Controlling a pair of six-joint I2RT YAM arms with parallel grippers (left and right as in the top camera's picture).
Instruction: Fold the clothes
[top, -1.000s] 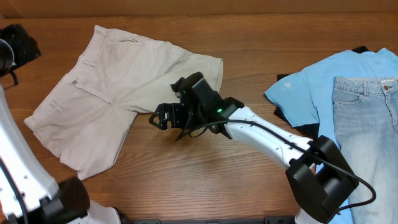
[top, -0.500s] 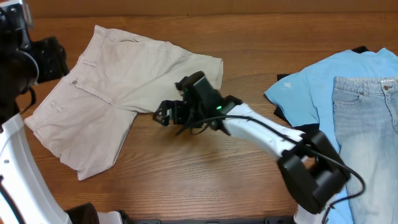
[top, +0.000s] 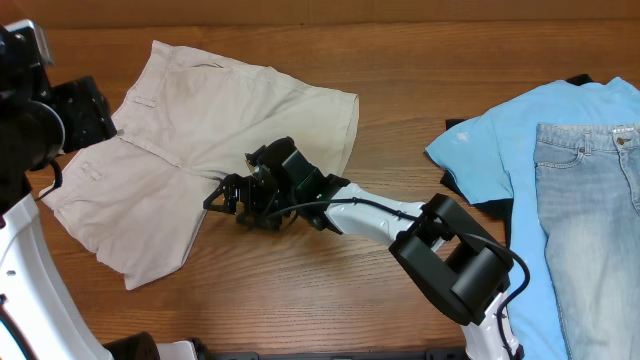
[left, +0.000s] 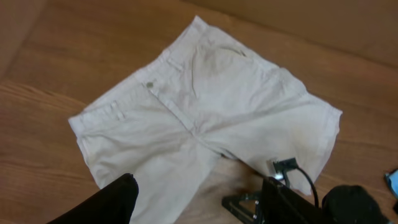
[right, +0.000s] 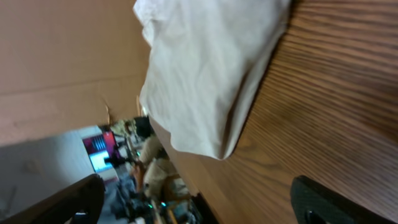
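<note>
**Overhead.** The right gripper (top: 224, 200) is reaching further left than 1.0 s ago. It is now arriving at the crotch edge of the pale beige khaki cotton shorts (top: 190, 120). The shorts are lying flat and unfolded on the brown wooden table (top: 330, 290), in the same place as before, with their 2 legs spread. The left gripper (top: 85, 115) is advancing from the top-left corner to the waistband side. Both arms appear to be closing in for a first grasp, and no fold is started yet. The light blue T-shirt (top: 490, 150) and the pale blue denim jeans (top: 590, 200) are lying unmoved at the right.

**Left wrist.** The left gripper (left: 198, 186) is hanging above the shorts (left: 205, 118). Its jaws are standing partly open and are holding nothing.

**Right wrist.** The right gripper (right: 196, 199) is showing wide, empty jaws. A leg hem of the shorts (right: 205, 68) is lying just ahead of it, not yet between the fingers.
</note>
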